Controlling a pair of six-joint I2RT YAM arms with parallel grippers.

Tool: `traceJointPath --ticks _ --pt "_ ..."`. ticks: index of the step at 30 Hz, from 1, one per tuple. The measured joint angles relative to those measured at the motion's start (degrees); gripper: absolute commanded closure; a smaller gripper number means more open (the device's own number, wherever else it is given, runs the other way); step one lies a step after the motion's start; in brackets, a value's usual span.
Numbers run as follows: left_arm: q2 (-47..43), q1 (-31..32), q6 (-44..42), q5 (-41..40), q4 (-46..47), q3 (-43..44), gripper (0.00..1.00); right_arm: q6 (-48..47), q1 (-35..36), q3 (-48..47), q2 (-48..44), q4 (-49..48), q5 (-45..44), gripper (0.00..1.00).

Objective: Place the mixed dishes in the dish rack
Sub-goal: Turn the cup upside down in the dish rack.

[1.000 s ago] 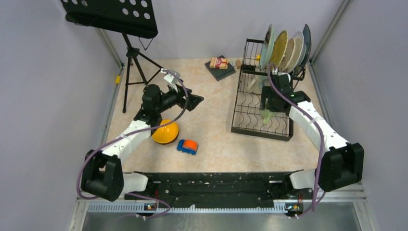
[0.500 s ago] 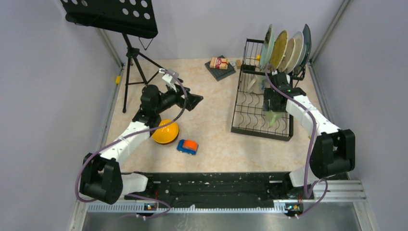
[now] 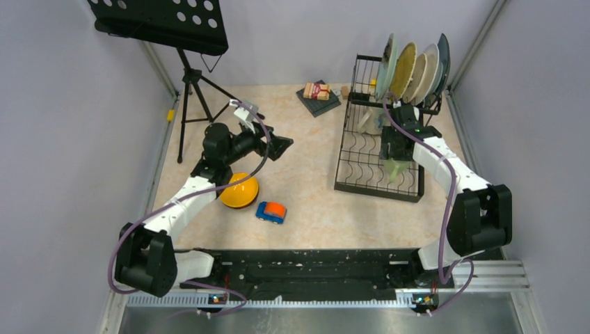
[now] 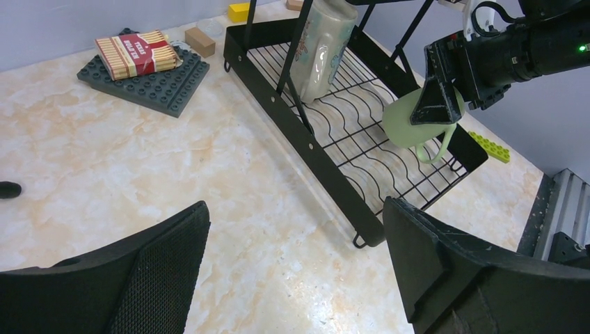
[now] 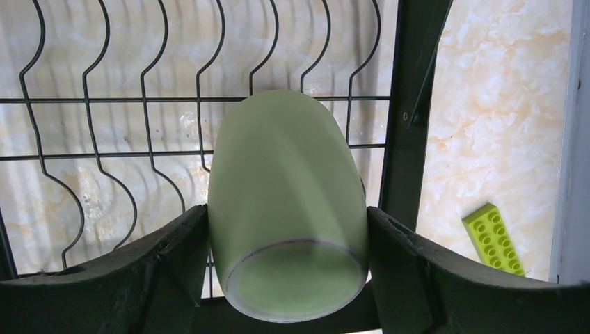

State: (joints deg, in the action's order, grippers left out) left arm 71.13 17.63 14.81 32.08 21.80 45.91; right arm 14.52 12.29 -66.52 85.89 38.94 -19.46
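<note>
The black wire dish rack stands at the right. Several round plates and a dark plate stand upright in its raised tier. A beige mug leans on the slotted base. My right gripper is shut on the pale green mug, its bottom towards the camera, just above the base's near right corner. My left gripper is open and empty above the table left of the rack. The orange-yellow bowl stands upright under my left arm.
A blue-and-orange toy car sits by the bowl. A packet on a dark mat lies at the back. A music stand on a tripod is at the back left. A green brick lies right of the rack.
My right arm has swung its elbow left and shifted the mug slightly right over the rack base. My left arm has barely moved.
</note>
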Motion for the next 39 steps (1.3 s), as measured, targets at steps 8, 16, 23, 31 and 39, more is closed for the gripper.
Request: traceJointPath --ticks 8,16,23,31,39 --pt "-0.15 0.0 0.02 0.0 0.0 -0.22 0.02 -0.48 -0.09 0.0 0.0 -0.04 0.02 0.35" --pt "-0.15 0.0 0.02 0.0 0.0 -0.22 0.02 -0.52 -0.13 0.09 -0.22 -0.13 0.24 0.25" --pt "-0.15 0.0 0.02 0.0 0.0 -0.28 0.01 -0.98 -0.44 0.11 -0.39 -0.22 1.42 0.16" --pt "-0.15 0.0 0.02 0.02 0.0 -0.28 0.01 -1.07 -0.9 0.11 -1.29 -2.47 1.44 0.1" --pt "-0.15 0.0 0.04 0.02 0.0 -0.28 0.01 -1.44 -1.18 0.11 -3.13 -3.37 2.6 0.1"
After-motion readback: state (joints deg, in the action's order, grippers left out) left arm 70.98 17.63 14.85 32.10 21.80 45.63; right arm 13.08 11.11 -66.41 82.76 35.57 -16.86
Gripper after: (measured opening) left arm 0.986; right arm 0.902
